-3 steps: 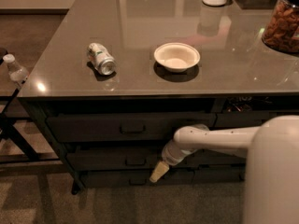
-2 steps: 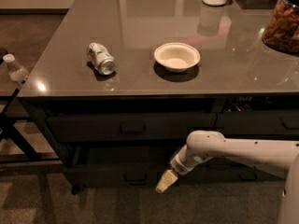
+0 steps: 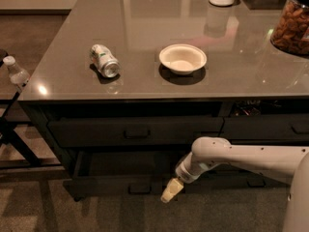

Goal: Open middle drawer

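By the middle drawer (image 3: 106, 186) hangs the tool (image 3: 169, 193), below can (image 3: 104, 61) and bowl (image 3: 182, 58).

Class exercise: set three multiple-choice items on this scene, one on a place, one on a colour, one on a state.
1. Where is the gripper? A on the counter; B low, by the front of the middle drawer; C beside the can.
2. What colour is the bowl? A white; B red; C black.
3. The middle drawer is: A shut flush; B pulled out; C lifted off.
Answers: B, it hangs before the drawer front; A, pale white against grey; B, its tray is exposed.
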Robot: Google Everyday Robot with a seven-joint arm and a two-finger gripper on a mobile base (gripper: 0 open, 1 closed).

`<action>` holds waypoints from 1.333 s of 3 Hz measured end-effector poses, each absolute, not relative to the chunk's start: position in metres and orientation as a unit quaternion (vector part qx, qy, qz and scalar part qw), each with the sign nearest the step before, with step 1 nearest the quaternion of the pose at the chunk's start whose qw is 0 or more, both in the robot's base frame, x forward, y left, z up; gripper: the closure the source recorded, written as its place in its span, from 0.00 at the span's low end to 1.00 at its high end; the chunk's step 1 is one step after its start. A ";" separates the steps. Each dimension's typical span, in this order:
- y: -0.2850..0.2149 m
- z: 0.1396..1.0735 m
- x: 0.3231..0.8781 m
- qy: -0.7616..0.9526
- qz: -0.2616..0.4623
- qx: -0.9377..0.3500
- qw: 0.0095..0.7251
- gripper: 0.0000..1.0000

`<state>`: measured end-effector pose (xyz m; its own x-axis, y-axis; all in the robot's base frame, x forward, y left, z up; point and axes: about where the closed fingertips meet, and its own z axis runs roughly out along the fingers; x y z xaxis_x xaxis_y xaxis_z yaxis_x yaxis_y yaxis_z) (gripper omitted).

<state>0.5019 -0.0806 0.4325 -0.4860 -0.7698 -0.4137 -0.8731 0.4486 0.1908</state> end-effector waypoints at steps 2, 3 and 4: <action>-0.095 0.418 0.455 0.851 0.202 -0.479 0.074 0.00; -0.102 0.448 0.414 0.852 0.225 -0.470 0.060 0.00; -0.102 0.448 0.414 0.852 0.225 -0.469 0.060 0.00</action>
<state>0.4139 -0.1022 0.4481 -0.5521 -0.7726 -0.3134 -0.8265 0.4577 0.3277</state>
